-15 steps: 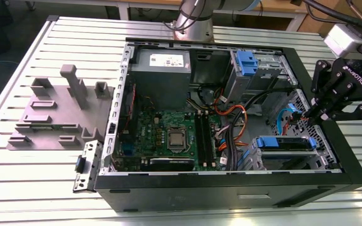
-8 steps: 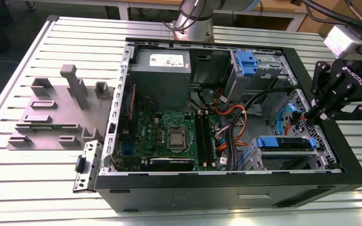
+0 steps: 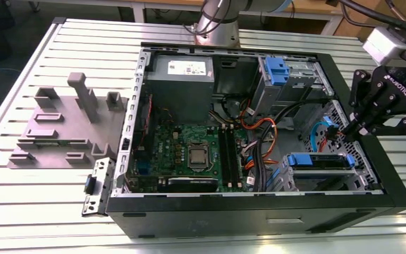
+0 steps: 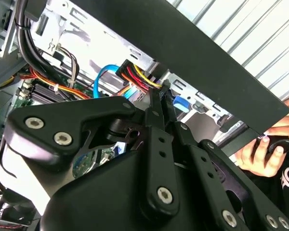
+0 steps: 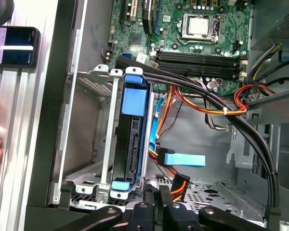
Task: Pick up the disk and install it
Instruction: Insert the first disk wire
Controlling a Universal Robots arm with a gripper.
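Note:
The disk (image 3: 319,160), edged by its blue carrier frame, sits in the metal drive cage at the exterior view's lower right corner of the open computer case (image 3: 259,203). In the first wrist view the disk (image 5: 133,139) stands edge-on in that cage, with a blue tab at each end. My gripper (image 3: 344,133) hangs just inside the case wall on the exterior view's right, a short way from the disk. Its fingers (image 5: 151,195) are pressed together with nothing between them. In the second wrist view the shut gripper (image 4: 161,103) points at a bundle of red, yellow and blue cables.
Thick black cables (image 5: 221,113) and orange wires cross the case beside the cage. A grey power supply (image 3: 182,79) and a second blue carrier (image 3: 277,71) sit at the back. A grey fixture (image 3: 62,132) lies outside the case. A person's hand (image 4: 265,149) rests by the case wall, near a phone (image 5: 14,45).

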